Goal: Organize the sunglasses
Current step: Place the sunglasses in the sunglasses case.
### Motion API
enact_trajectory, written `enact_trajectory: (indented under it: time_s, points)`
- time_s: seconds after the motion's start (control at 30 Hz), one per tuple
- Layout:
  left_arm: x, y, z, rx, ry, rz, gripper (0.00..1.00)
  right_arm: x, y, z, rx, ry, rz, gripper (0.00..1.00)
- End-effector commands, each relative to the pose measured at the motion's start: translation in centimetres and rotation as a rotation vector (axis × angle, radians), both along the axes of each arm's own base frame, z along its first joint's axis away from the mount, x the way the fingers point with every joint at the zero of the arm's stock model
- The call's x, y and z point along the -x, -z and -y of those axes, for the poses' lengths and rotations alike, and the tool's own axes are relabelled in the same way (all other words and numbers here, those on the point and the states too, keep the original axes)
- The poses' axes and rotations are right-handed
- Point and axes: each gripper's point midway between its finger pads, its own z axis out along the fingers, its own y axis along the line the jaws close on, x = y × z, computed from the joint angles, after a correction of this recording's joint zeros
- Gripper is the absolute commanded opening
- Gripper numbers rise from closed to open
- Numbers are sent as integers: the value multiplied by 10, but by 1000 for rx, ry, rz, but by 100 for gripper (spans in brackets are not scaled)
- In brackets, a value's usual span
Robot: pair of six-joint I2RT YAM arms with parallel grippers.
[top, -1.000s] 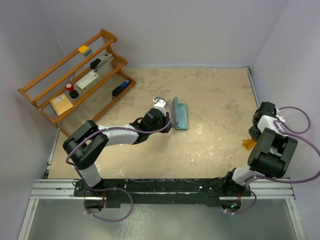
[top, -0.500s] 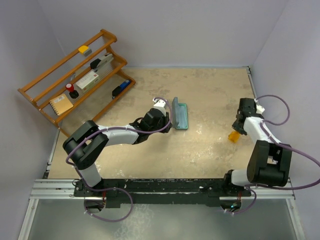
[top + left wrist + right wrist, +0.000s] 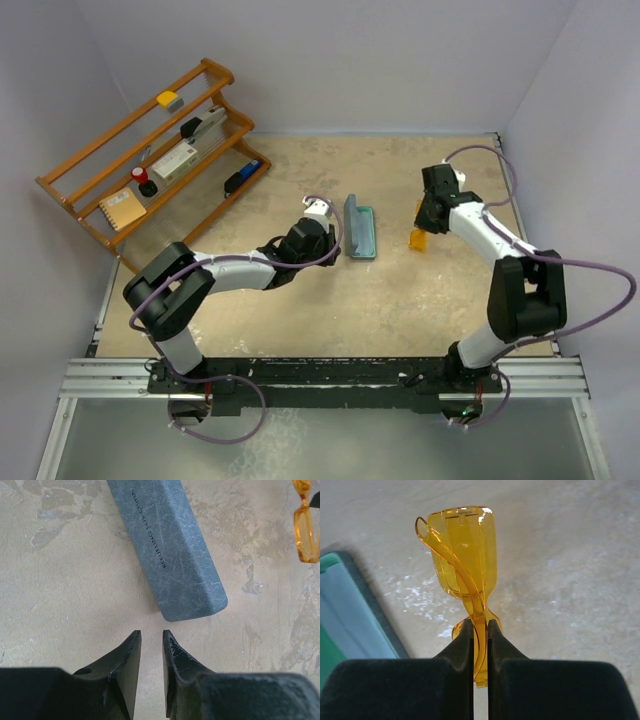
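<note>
Your right claw (image 3: 480, 630) is pinched tight on the sunglasses (image 3: 467, 550), its two dark fingers (image 3: 462, 640) closed on a thin amber temple arm that runs down between them. You see the translucent yellow frame folded and standing up past the fingertips, one curved arm looping out to its left. Below lies the pale, mottled counter (image 3: 570, 555). At the left edge you catch part of an open case (image 3: 350, 615), its lining blue-grey and green inside a dark rim.

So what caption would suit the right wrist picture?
Right pincer clamps yellow sunglasses over the table, case at left.
</note>
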Motion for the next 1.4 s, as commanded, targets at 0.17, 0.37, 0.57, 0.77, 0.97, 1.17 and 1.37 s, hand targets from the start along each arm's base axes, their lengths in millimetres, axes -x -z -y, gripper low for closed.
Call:
enact_trajectory:
  time_s: [0.17, 0.37, 0.57, 0.77, 0.97, 1.17, 1.37]
  points:
    - [-18, -8, -4, 3, -59, 37, 21, -39, -5, -69, -18, -193, 12, 0]
    - [-25, -4, -4, 10, -79, 27, 21, -48, 4, -104, -28, -265, 10, 0]
    - [-30, -3, -6, 1, -89, 27, 21, -45, 9, -136, -16, -313, 5, 0]
    - [-30, -1, -4, 8, -86, 20, 21, -45, 14, -154, -25, -325, 1, 0]
    - [-28, -3, -3, 15, -78, 19, 21, -44, 20, -158, -21, -317, -6, 0]
    - [-27, -5, -5, 17, -78, 23, 21, -44, 27, -159, -11, -309, -13, 0]
    - [-26, -5, -6, 15, -79, 24, 21, -42, 35, -160, -10, -300, -22, 0]
